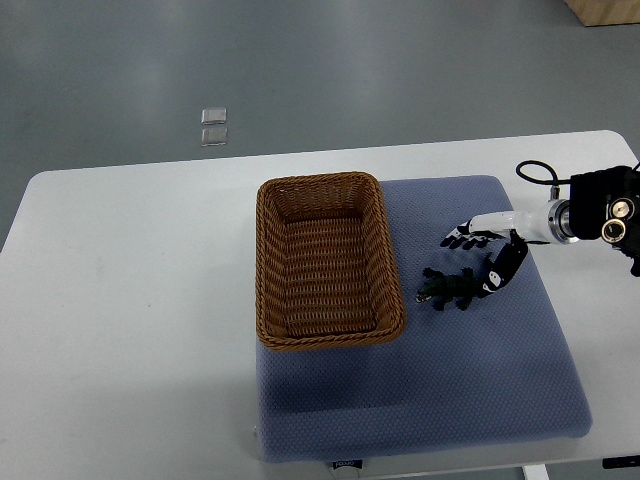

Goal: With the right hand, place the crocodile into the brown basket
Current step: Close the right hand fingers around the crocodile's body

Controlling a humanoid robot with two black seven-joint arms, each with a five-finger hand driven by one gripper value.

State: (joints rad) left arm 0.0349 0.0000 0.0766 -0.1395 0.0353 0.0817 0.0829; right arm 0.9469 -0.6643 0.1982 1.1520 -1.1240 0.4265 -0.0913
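A small dark green toy crocodile (446, 290) lies on the blue mat (480, 370), just right of the brown wicker basket (268, 250). My right hand (484, 255) reaches in from the right edge and hovers over the crocodile's right end. Its fingers are spread, with the thumb curving down near the toy's tail. Nothing is held. The basket has nothing inside it. My left arm does not show.
The mat covers the right half of the white table (130, 300). Two small clear squares (213, 126) lie on the grey floor beyond the table. A wooden item (605, 12) sits at the top right corner.
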